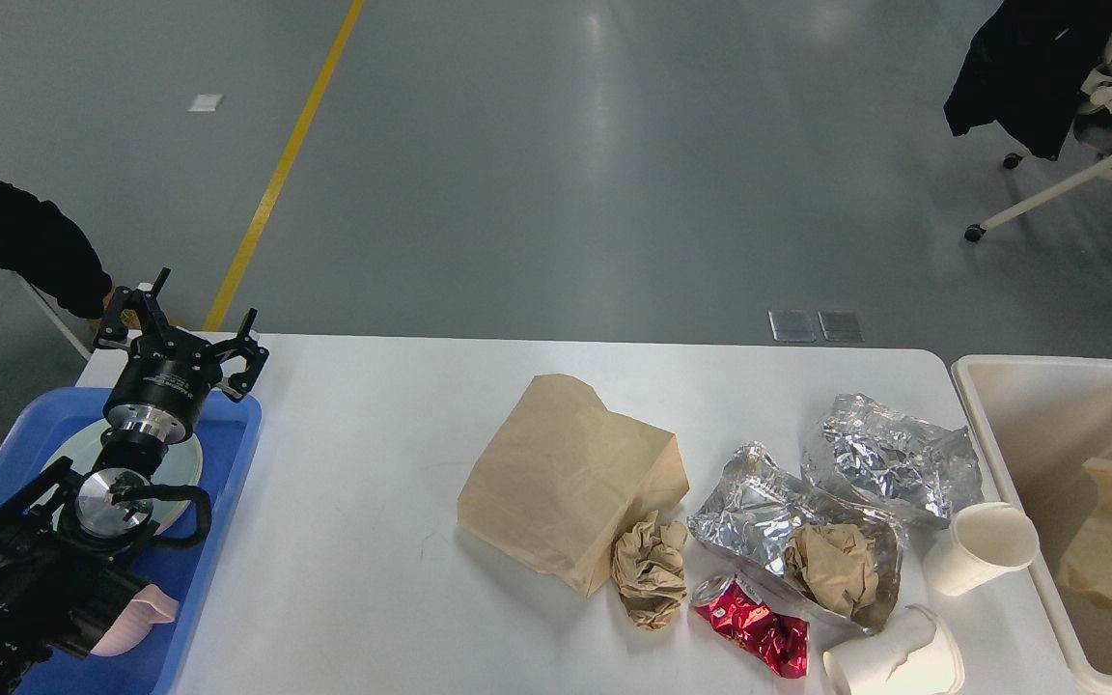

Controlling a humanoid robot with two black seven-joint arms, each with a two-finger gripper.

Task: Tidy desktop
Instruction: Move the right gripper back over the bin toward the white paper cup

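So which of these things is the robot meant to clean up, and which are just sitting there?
To clean up, on the desktop:
- big paper bag
- crumpled paper ball
- foil wrappers
- crushed red can
- two paper cups

Just there:
- cream bin, a paper bag already inside
- blue tray with dishes
- office chair
- left gripper, open and empty

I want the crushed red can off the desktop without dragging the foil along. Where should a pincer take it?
Grip the crushed red can across its narrow flattened body near the lower right end, coming from above; its upper end touches the foil bag.
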